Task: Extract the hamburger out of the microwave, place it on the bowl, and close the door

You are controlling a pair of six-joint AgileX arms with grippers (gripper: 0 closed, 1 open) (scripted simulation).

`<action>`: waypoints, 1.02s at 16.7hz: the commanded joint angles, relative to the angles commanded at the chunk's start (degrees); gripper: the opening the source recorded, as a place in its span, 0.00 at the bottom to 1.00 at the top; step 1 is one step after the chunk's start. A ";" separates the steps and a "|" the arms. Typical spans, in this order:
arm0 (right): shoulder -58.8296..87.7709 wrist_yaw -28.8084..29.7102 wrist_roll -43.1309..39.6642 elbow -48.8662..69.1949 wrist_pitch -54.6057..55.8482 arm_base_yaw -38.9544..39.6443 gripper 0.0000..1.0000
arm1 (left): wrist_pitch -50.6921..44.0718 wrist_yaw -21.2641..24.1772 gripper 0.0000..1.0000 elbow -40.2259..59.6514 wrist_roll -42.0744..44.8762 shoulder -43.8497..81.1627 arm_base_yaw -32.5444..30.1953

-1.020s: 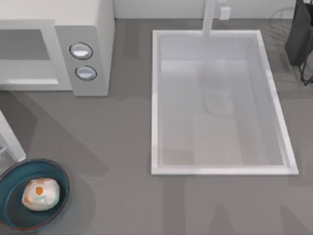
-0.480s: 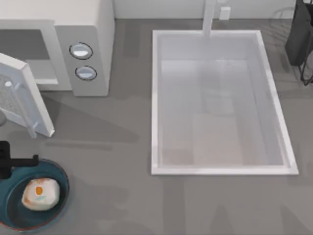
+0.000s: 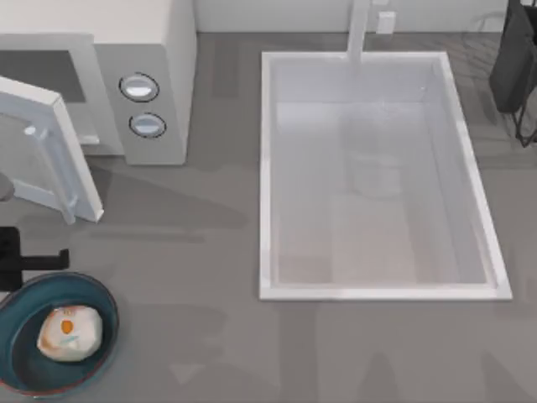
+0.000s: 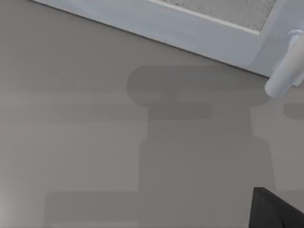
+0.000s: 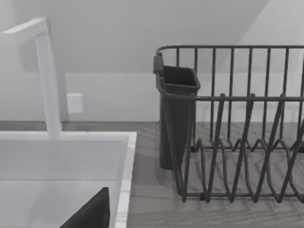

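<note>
**Left gripper at table's left edge, door part-way shut, burger in bowl**

Left gripper (image 3: pixel 33 260) sits at the far left edge of the top view, just above the bowl (image 3: pixel 105 332) and below the door (image 3: pixel 50 151); its dark body and one finger reaching right are visible, but whether fingers are spread or pressed together can't be told; it holds nothing visible.

Hamburger (image 3: pixel 70 332) lies inside the bowl, left of centre, pale bun w/ orange patch on top; bowl is at the table's front-left corner, partly cut off by the frame edge.

Microwave (image 3: pixel 155 50) stands at the back-left; two round knobs on its panel, one above the other; cavity opening shows to the left of the panel. Door stands at an angle in front of the cavity, neither flat open nor closed; free edge points toward the table front, white bar handle (image 3: pixel 46 164) on its outer face.

Left wrist view: door's lower frame (image 4: pixel 190 33) w/ mesh window, end of the handle (image 4: pixel 282 78), grey tabletop below w/ shadow.

Sink (image 3: pixel 377 285) occupies centre-right, faucet (image 3: pixel 359 29) at its back.

Right arm is out of the top view, held back facing the dish rack (image 5: pixel 247 142); right wrist view shows the rack, its dark cutlery holder (image 5: pixel 176 114), the faucet and sink rim.
</note>
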 joint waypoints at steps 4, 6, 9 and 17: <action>0.00 0.00 0.00 0.00 0.00 0.00 1.00 | 4.68 -0.08 0.00 6.73 -0.02 12.42 -0.25; 0.00 0.00 0.00 0.00 0.00 0.00 1.00 | 7.16 -0.12 0.00 10.12 -0.03 18.65 -0.37; 0.00 0.00 0.00 0.00 0.00 0.00 1.00 | 9.86 -0.18 0.00 13.75 -0.04 24.35 -0.51; 0.00 0.00 0.00 0.00 0.00 0.00 1.00 | 9.97 -0.20 0.00 16.39 -0.05 27.16 -0.39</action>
